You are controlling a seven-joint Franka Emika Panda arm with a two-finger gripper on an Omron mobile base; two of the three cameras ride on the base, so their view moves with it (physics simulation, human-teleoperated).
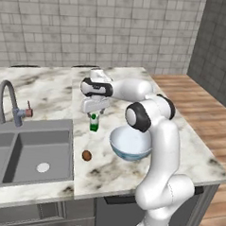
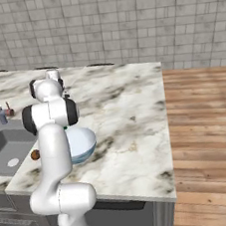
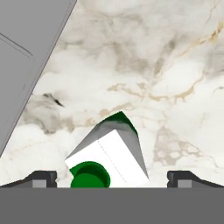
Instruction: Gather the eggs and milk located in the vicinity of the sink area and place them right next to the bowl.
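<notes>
The milk, a small carton with a green body, white top and green cap, stands upright on the marble counter between the sink and the bowl. My gripper hovers just above it, open. In the hand view the milk sits between the two fingertips, with a gap on each side. The brown egg lies on the counter nearer the front edge, right of the sink. The pale blue bowl sits just right of the milk and egg, partly behind my arm. The bowl and egg also show beside the arm.
A curved grey faucet with a reddish handle stands behind the sink basins. The sink's rim runs along the upper left of the hand view. The counter ends at the right over a wooden floor. A tiled wall backs the counter.
</notes>
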